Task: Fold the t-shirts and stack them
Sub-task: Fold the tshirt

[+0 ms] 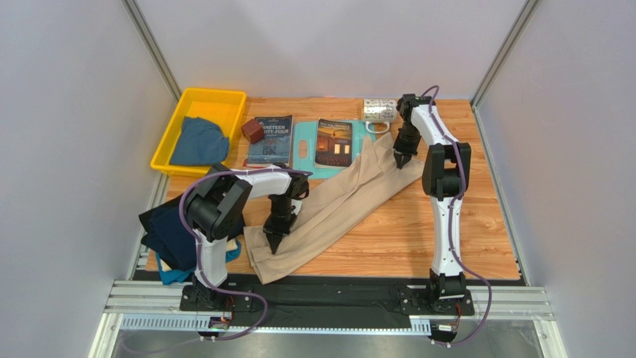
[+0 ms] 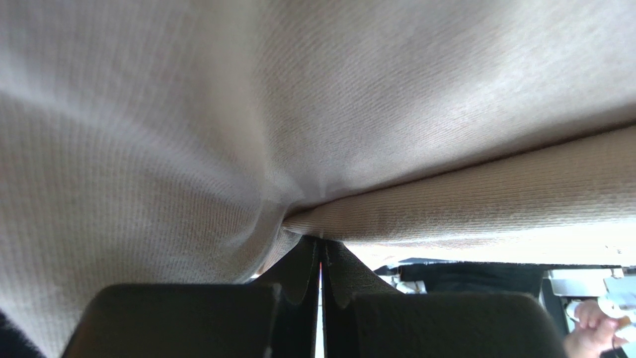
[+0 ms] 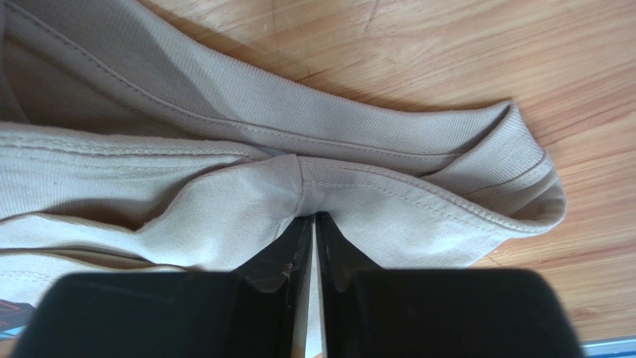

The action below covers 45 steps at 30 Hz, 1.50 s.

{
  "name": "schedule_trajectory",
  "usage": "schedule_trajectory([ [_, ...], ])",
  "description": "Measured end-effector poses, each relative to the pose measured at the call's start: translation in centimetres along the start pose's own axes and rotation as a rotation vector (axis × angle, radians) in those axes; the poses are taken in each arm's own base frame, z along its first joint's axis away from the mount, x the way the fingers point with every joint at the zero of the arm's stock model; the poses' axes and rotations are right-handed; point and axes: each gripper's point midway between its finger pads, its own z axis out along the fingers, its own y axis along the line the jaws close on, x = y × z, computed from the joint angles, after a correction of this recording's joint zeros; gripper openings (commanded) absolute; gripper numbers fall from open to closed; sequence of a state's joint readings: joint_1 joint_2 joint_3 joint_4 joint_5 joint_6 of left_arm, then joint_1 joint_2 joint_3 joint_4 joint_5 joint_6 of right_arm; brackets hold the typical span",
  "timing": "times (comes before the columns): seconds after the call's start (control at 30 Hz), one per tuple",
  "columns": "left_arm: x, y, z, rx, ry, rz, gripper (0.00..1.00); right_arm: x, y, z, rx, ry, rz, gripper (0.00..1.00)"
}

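Observation:
A large beige t-shirt (image 1: 336, 201) lies in a long folded band, running diagonally across the wooden table (image 1: 418, 231) from near left to far right. My left gripper (image 1: 272, 246) is shut on its near end, and in the left wrist view the cloth (image 2: 298, 112) bunches right at the closed tips (image 2: 321, 240). My right gripper (image 1: 400, 162) pinches the far end, with its jaws together on a seamed fold (image 3: 298, 175) beside the collar (image 3: 515, 149). A dusty blue t-shirt (image 1: 198, 142) sits in the yellow bin (image 1: 168, 138). Dark navy and teal t-shirts (image 1: 168, 235) are piled at the near left edge.
Along the back lie two books (image 1: 270, 139) (image 1: 334, 142), the second on a light-teal board (image 1: 302, 153). A brown cube (image 1: 254, 131) and a white patterned mug (image 1: 379, 110) are there too. Grey walls close in both sides.

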State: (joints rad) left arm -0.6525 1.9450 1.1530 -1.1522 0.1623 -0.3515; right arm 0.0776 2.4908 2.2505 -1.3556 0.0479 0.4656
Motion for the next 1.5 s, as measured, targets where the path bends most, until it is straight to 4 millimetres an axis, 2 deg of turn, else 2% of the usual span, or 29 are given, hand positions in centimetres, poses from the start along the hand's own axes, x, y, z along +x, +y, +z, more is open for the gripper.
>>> schedule_trajectory([
  [0.03,0.0,0.0,0.0,-0.003,-0.001,0.000,0.00,0.0,-0.1,0.0,0.003,-0.004,0.002,0.22],
  [0.1,-0.1,0.2,-0.1,-0.013,-0.005,0.002,0.11,0.0,-0.3,-0.2,0.014,-0.016,0.002,0.25],
  [0.13,-0.2,0.4,-0.2,-0.025,-0.011,0.003,0.12,0.1,-0.4,-0.2,0.018,-0.020,0.002,0.27],
  [0.2,-0.7,0.8,-0.5,-0.054,-0.033,0.006,0.14,0.4,-0.8,-0.6,0.025,-0.027,0.001,0.29],
  [0.23,-1.1,0.9,-0.9,-0.066,-0.047,0.007,0.15,0.8,-1.1,-0.9,0.028,-0.029,0.002,0.33],
  [0.4,-3.3,1.1,-3.4,-0.108,-0.154,0.015,0.15,2.0,-1.7,-3.0,0.013,-0.040,-0.001,0.32],
  [0.5,-4.5,0.9,-5.0,-0.111,-0.219,0.029,0.14,2.7,-2.0,-3.4,0.015,-0.036,-0.003,0.22],
  [0.53,-4.6,0.9,-5.3,-0.111,-0.229,0.033,0.13,2.9,-2.0,-3.3,0.019,-0.030,-0.005,0.16],
  [0.6,-4.6,0.9,-5.3,-0.113,-0.228,0.037,0.10,3.3,-2.1,-2.8,0.029,-0.018,-0.010,0.11],
  [0.67,-4.3,1.1,-4.9,-0.115,-0.214,0.040,0.00,3.6,-2.1,-2.4,0.045,-0.004,-0.014,0.03],
  [0.7,-4.0,1.1,-4.5,-0.115,-0.200,0.041,0.00,3.7,-2.1,-2.1,0.054,0.003,-0.018,0.00],
  [0.9,-1.8,1.4,-2.0,-0.091,-0.106,0.045,0.00,4.5,-2.6,0.0,0.108,0.063,-0.029,0.00],
  [1.2,-1.6,-0.1,-0.8,-0.036,-0.058,0.069,0.00,3.1,-2.5,0.1,0.162,0.093,-0.045,0.00],
  [1.37,-2.1,-2.4,-1.0,-0.025,-0.043,0.129,0.00,0.9,-2.6,0.1,0.139,0.058,-0.013,0.00],
  [1.5,-3.2,-4.4,-1.5,-0.021,-0.056,0.190,0.00,-0.8,-3.8,0.2,0.112,0.039,0.036,0.01],
])
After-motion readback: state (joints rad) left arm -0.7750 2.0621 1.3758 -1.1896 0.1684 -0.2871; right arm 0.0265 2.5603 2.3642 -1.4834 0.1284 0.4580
